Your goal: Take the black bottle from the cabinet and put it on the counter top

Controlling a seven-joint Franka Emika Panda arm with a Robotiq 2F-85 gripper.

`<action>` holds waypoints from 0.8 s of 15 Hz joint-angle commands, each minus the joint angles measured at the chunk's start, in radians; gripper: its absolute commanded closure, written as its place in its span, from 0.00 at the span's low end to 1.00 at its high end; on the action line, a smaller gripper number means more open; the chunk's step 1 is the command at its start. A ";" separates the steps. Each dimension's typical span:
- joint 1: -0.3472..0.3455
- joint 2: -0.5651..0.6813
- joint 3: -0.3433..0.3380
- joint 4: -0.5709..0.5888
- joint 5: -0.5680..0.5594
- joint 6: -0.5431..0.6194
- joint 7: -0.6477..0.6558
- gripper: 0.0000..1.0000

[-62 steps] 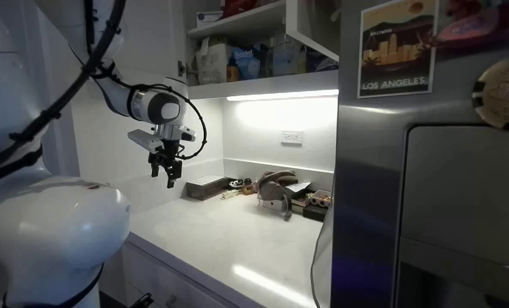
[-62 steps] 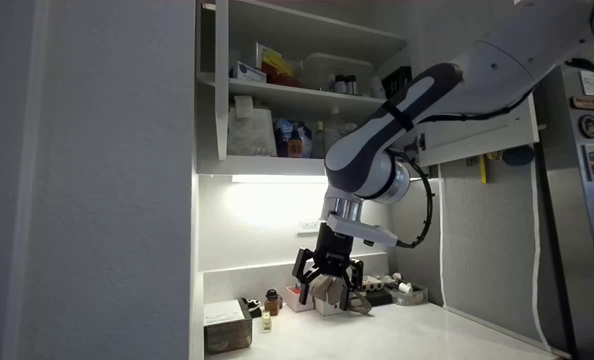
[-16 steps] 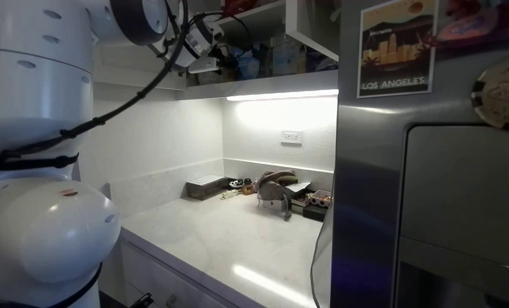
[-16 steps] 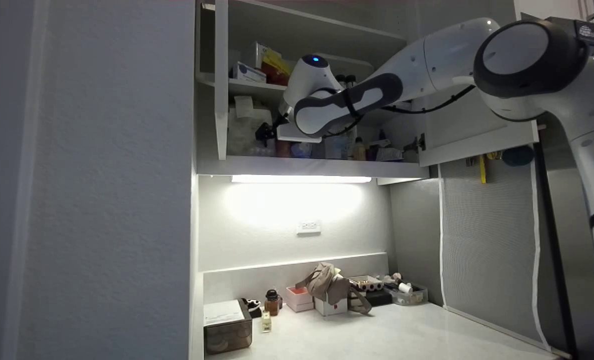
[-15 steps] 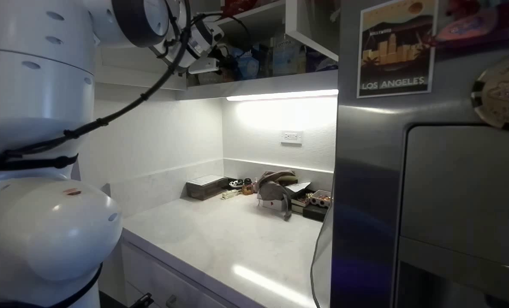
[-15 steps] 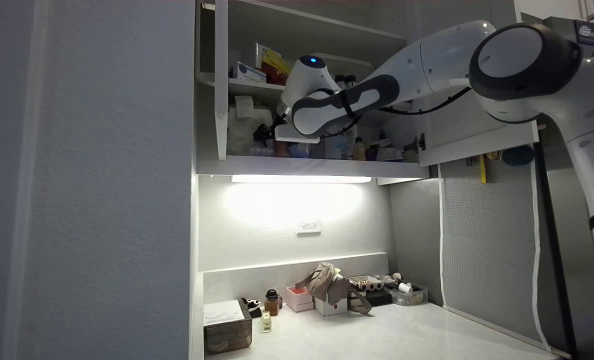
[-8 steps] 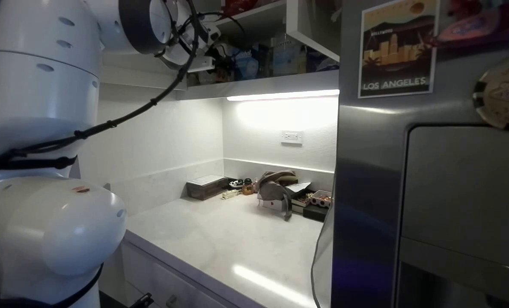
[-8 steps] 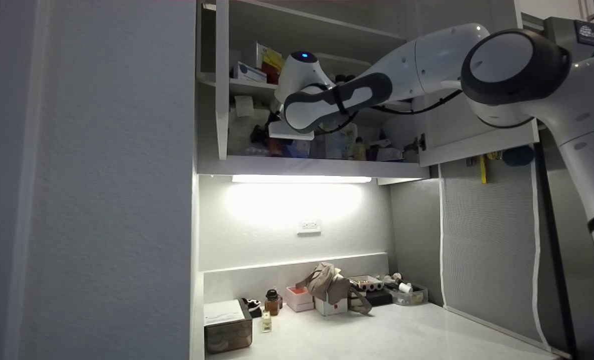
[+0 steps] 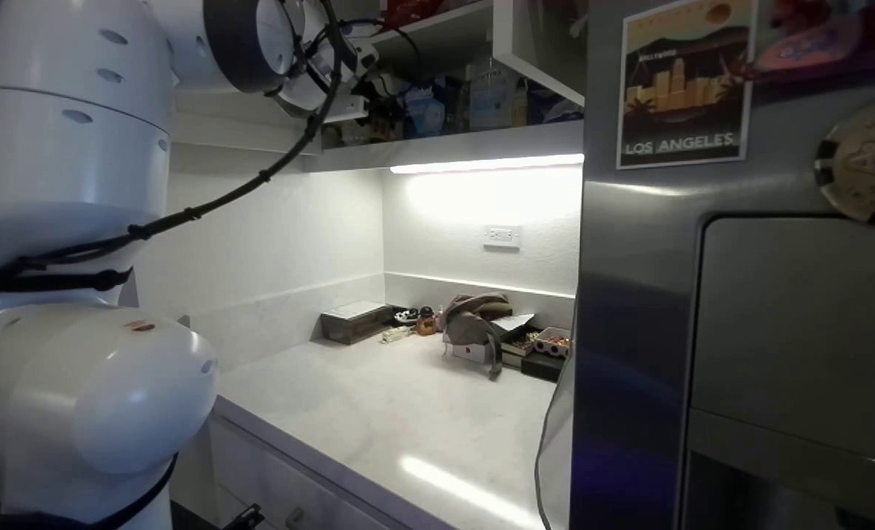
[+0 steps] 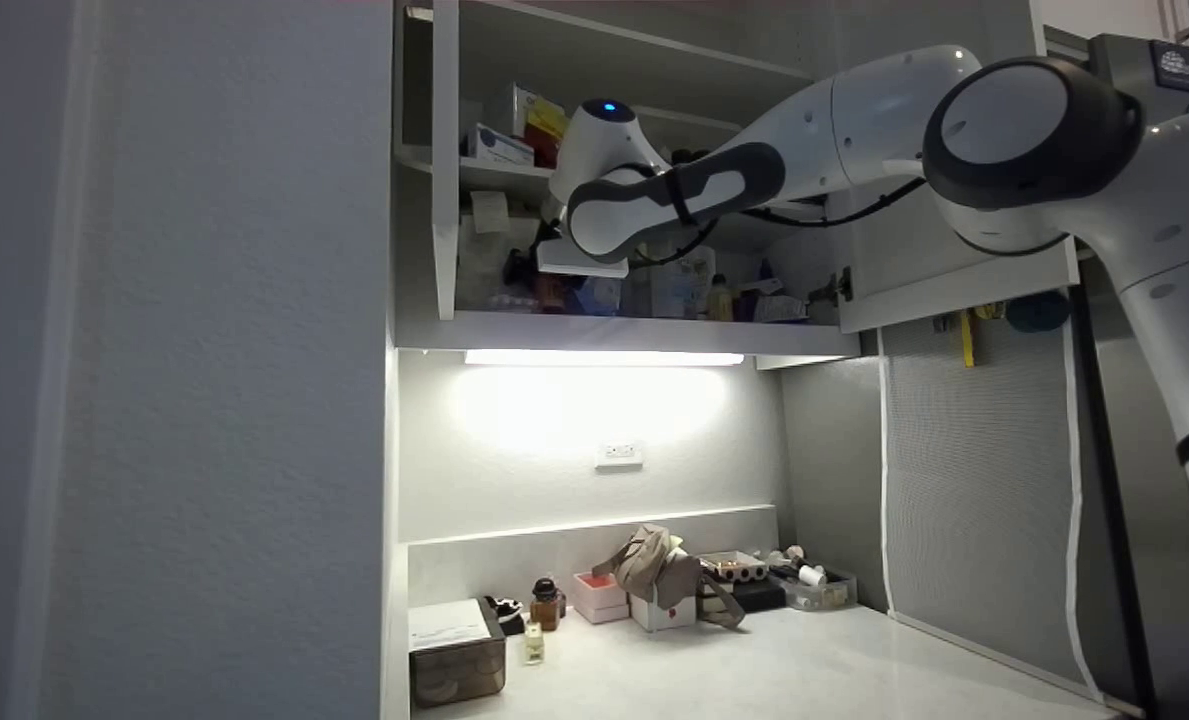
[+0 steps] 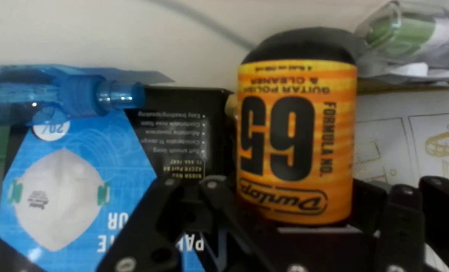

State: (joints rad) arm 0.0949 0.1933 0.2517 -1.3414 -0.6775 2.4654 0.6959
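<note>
The black bottle (image 11: 300, 45) stands in the wrist view with an orange label marked 65, upside down in this picture. My gripper (image 11: 296, 202) is shut on it, with dark fingers (image 11: 369, 200) against both its sides. Its neck and cap are hidden by the gripper. In an exterior view the bottle (image 10: 551, 293) is a small reddish-brown patch beside my gripper (image 10: 520, 268), which is inside the white cabinet (image 10: 644, 333) at the lower shelf. Below lies the white counter top (image 10: 714, 670), also in an exterior view as counter top (image 9: 378, 397).
Close to the held bottle are a blue mask package (image 11: 65, 196), a blue spray bottle (image 11: 77, 94) and a clear green bottle (image 11: 401, 34). An open cabinet door (image 10: 444, 170) borders my wrist. A tissue-like box (image 10: 457, 660) and a draped bag (image 10: 654, 570) sit on the counter.
From above the counter, the arm has risen into the cabinet. Over the last second it shifted slightly left in an exterior view, and the jaws closed on the bottle. It now barely moves.
</note>
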 commanded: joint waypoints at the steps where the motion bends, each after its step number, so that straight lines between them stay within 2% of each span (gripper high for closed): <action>1: -0.026 -0.031 -0.010 -0.015 0.032 -0.004 -0.011 0.92; 12: -0.110 -0.128 -0.019 -0.116 0.211 0.027 -0.102 0.92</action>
State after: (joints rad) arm 0.0082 0.1071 0.2375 -1.4137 -0.5180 2.4673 0.6358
